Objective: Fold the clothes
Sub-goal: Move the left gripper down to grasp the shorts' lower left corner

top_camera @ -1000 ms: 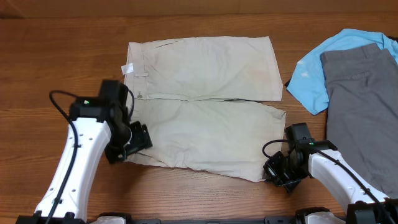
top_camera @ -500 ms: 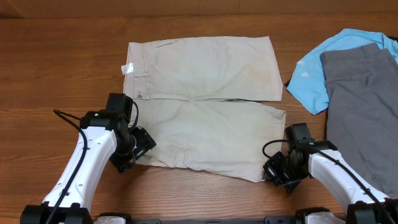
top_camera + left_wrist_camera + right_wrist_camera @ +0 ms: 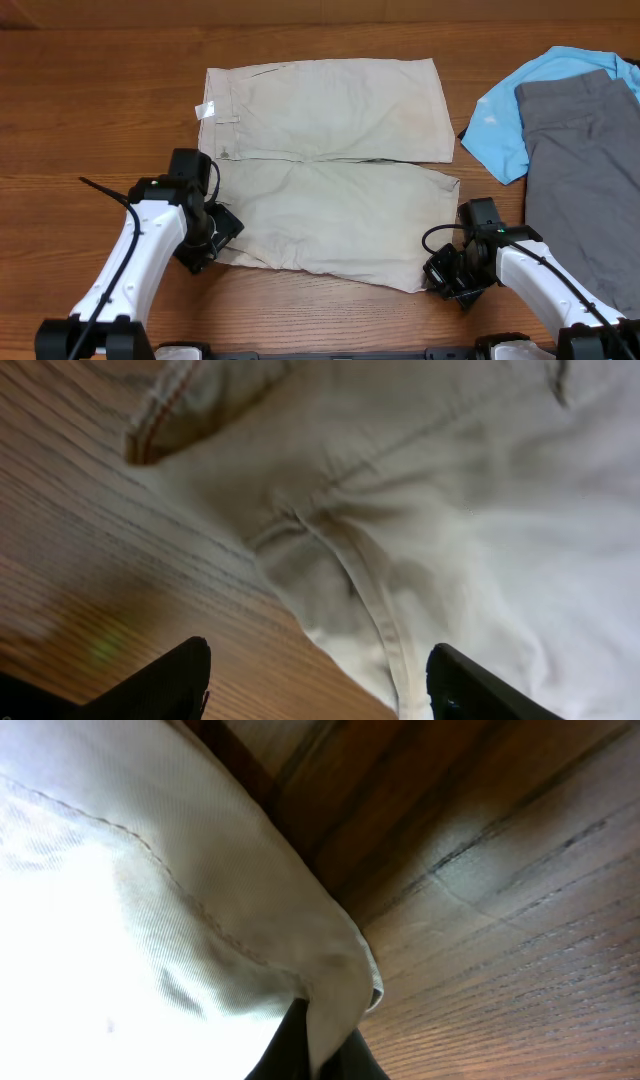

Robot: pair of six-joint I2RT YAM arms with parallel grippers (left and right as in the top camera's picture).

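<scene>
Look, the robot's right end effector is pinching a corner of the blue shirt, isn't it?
No. The right end effector is pinching a corner of the beige shorts, not the blue shirt. The right wrist view shows the pale hem clamped between its fingers.

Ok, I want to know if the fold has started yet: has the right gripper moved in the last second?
No. The right gripper stays shut on the near hem corner of the shorts, no nearer the blue shirt than before.
</scene>
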